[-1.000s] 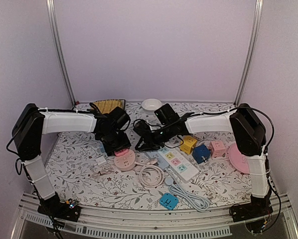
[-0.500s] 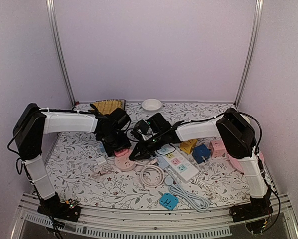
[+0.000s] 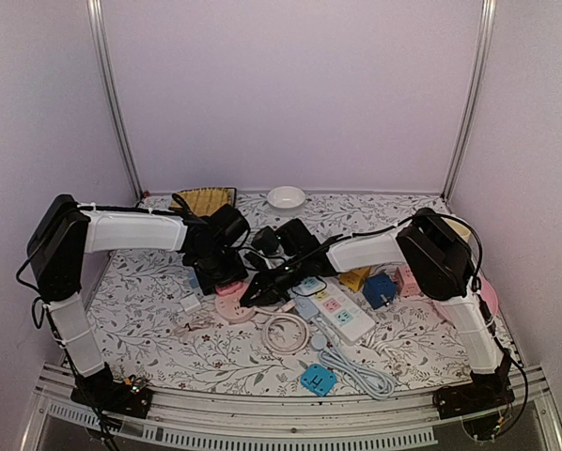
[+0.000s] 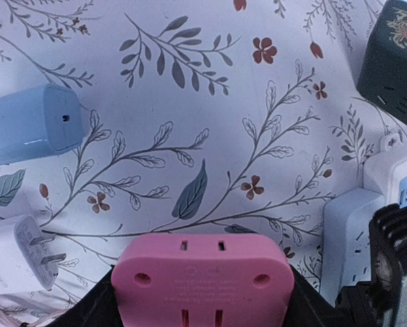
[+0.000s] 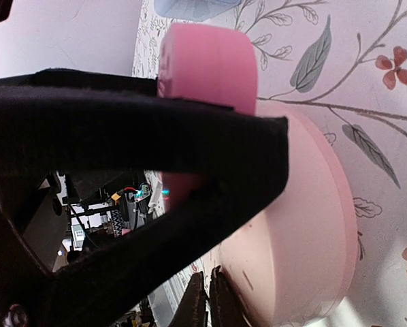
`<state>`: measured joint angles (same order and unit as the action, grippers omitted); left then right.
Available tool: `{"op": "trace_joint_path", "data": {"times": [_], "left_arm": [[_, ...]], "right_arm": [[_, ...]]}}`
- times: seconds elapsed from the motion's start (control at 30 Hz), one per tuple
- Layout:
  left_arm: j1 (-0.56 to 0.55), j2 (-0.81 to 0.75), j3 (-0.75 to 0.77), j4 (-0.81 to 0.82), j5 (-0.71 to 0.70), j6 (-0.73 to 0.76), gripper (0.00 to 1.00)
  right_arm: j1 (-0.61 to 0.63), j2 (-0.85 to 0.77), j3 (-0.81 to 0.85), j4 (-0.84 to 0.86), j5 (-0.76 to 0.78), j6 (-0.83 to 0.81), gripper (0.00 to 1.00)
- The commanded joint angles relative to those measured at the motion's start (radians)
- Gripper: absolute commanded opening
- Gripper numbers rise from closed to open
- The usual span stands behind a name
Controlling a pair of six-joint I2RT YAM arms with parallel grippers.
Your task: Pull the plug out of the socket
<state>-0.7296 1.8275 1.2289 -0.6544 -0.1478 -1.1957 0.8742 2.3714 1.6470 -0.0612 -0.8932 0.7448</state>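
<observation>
A pink plug (image 4: pixel 202 272) stands in a round pale-pink socket (image 3: pixel 236 306) on the flowered tablecloth. My left gripper (image 4: pixel 202 303) is shut on the plug, a black finger (image 4: pixel 98 312) against each side. From above, the plug (image 3: pixel 227 288) shows just below the left gripper (image 3: pixel 221 274). My right gripper (image 5: pixel 207 300) is shut with nothing between its tips, which rest against the face of the socket (image 5: pixel 305 225) beside the plug (image 5: pixel 207 61). It comes in low from the right (image 3: pixel 251 298). One left finger (image 5: pixel 122 129) crosses the right wrist view.
A white power strip (image 3: pixel 333 310), yellow cube (image 3: pixel 356 272), blue cube (image 3: pixel 379 288), pink cube (image 3: pixel 411 278) and pink plate (image 3: pixel 464 303) lie right of the socket. A white cable coil (image 3: pixel 286 331) and blue adapter (image 3: pixel 318 379) lie in front. A light-blue adapter (image 4: pixel 26 122) and white charger (image 4: pixel 20 255) sit left.
My right arm has reached left and down to the round socket, and its gripper has gone from open to shut. The left gripper has stayed on the plug.
</observation>
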Motion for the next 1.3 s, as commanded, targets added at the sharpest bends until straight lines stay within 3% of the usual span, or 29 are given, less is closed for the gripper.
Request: {"op": "trace_joint_path", "data": {"times": [0.0,0.7,1.07,1.27], "left_arm": [[-0.019,-0.014,0.048,-0.031,-0.057,0.019,0.53],[-0.090,-0.068,0.028,-0.022,-0.179,0.058,0.56],[-0.026,-0.243,-0.106,-0.039,-0.172,0.006,0.56],[0.046,-0.318,-0.149,-0.012,-0.128,0.063,0.56]], "right_arm": [[-0.005,0.039,-0.017,-0.050,0.059,0.024,0.06],[-0.013,0.055,0.000,-0.089,0.115,0.080,0.04],[-0.030,-0.057,0.027,-0.100,0.151,-0.003,0.05],[-0.040,-0.157,0.058,-0.154,0.228,-0.100,0.06]]}}
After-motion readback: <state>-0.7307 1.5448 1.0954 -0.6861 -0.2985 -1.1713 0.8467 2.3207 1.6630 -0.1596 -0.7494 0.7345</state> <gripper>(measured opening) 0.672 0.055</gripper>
